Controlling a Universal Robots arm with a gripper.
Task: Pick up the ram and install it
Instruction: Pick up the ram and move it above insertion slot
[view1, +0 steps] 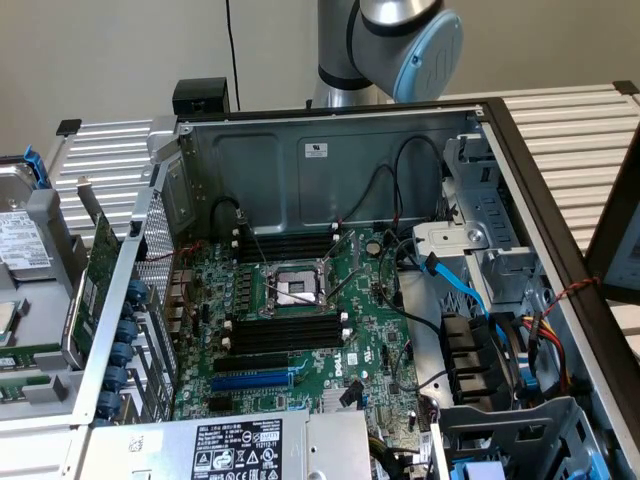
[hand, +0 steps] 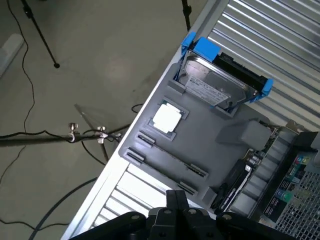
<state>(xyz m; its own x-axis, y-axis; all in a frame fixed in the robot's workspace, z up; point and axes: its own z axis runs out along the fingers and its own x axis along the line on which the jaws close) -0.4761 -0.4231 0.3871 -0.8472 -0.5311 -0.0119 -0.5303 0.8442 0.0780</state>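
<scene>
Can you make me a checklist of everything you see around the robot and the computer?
Surface: slatted metal table, gray tray on it.
Job's things: ram lying in the tray, not held; open computer case, black memory slots look empty.
Clutter: hard drive, processor chip, green expansion card.
Grippers: pincer shut, nothing in it, above the tray.
Cables: blue cable inside case; black cables on floor.
Surroundings: gray floor, stand legs.
</scene>
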